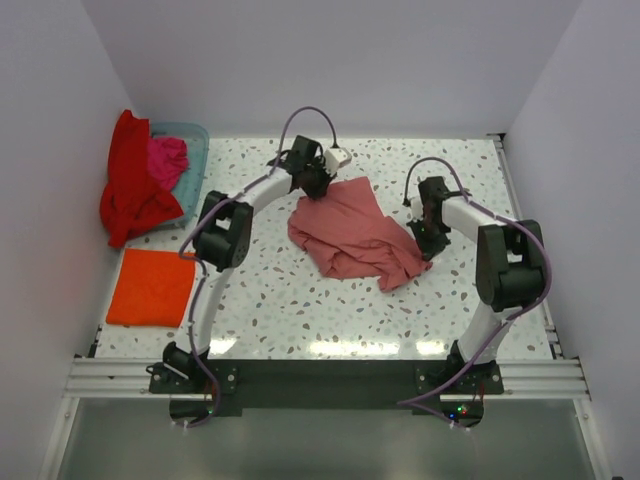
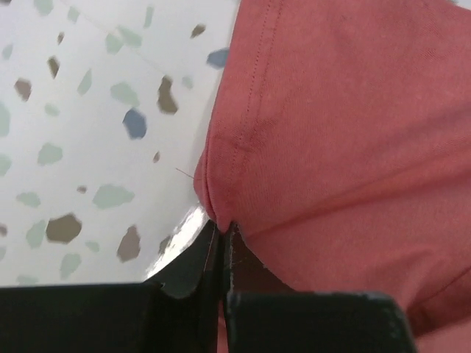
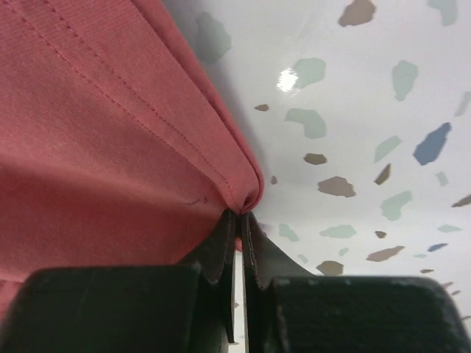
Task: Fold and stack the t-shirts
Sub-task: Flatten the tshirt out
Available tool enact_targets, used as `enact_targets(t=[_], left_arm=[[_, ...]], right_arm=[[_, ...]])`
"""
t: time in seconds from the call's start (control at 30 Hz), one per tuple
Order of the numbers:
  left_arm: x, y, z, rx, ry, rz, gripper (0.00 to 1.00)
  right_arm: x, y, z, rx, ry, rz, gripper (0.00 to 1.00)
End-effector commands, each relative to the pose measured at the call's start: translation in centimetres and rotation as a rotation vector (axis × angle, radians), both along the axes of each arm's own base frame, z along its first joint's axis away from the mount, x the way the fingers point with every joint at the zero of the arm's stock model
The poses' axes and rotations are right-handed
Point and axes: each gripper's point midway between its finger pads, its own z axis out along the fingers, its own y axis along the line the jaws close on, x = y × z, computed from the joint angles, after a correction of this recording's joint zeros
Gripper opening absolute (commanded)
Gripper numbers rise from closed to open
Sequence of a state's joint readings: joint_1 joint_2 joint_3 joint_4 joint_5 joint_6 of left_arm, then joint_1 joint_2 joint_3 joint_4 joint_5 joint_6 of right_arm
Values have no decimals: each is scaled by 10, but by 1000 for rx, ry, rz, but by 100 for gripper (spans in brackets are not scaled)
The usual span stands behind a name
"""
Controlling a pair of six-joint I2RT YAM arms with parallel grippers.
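I have both claws shut tight on the pink shirt (image 1: 350,235); the left claw (image 2: 222,232) pinches a folded bit of its edge, and the right claw (image 3: 239,219) pinches a stitched hem, with cloth squeezed between the tips of each.

The shirt lies crumpled in the middle of the bench (image 1: 300,310); seen from above, its long way runs from about 11 o'clock down to about 4 o'clock. My left claw sits at the shirt's 11 o'clock end; my right claw sits at its 3 o'clock side; so the shirt lies between them, and each arm is nearest its own side.

I think the next move is to lift and pull the claws apart so the shirt opens out flat; it looks bunched, so it may sag or twist in the middle.

At about 8 o'clock from the pink shirt, well apart, the orange shirt (image 1: 150,287) lies folded flat by the bench's left edge; at 10 o'clock a red shirt (image 1: 128,195) hangs over the blue basket (image 1: 197,135), and a dark pink shirt (image 1: 168,160) sits inside it. I see nothing between the claws but the shirt itself.
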State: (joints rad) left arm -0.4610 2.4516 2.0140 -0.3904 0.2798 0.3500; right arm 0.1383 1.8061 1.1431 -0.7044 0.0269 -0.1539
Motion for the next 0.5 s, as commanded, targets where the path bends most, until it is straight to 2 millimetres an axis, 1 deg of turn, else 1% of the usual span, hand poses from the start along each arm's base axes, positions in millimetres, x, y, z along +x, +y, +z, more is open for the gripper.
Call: enact_targets(t=[0.0,0.03,0.07,0.1,0.13,0.17,0.2,0.23,0.3,0.33,0.37,0.4,0.43,0.47], left_arm=[[14,70,23,33,15,141,0],[21,90,45,5,-26,180,0],[23,96,57,-20,-45,192,0],[26,110,70,-47,-63,214,0],[26,116,96,-76,-117,222,0],[27,122,107,-81,-142,233,0],[28,131,119,-86,-170,245,0],[27,136,142,-104,-213,252,0],[26,145,161,-119,-254,274,0],[26,154,178,-128,-289,293,0],[25,159,186,-138,-302,303,0],[25,169,194,-151,-313,326,0],[21,176,207,-164,-336,340,0],[18,182,213,-171,-345,352,0]], right_arm=[[14,-28,10,-121,-38,21,0],[22,-30,21,-129,-84,24,0],[29,-31,28,-139,-111,37,0],[41,-31,42,-140,-161,42,0],[48,-31,55,-139,-203,50,0],[55,-30,65,-138,-237,53,0],[66,-30,80,-140,-286,57,0],[72,-30,90,-144,-316,58,0],[85,-32,119,-155,-401,70,0],[88,-34,132,-173,-439,78,0],[91,-36,142,-178,-467,80,0],[97,-38,155,-185,-511,78,0],[97,-42,164,-200,-538,70,0],[98,-43,172,-204,-559,77,0]])
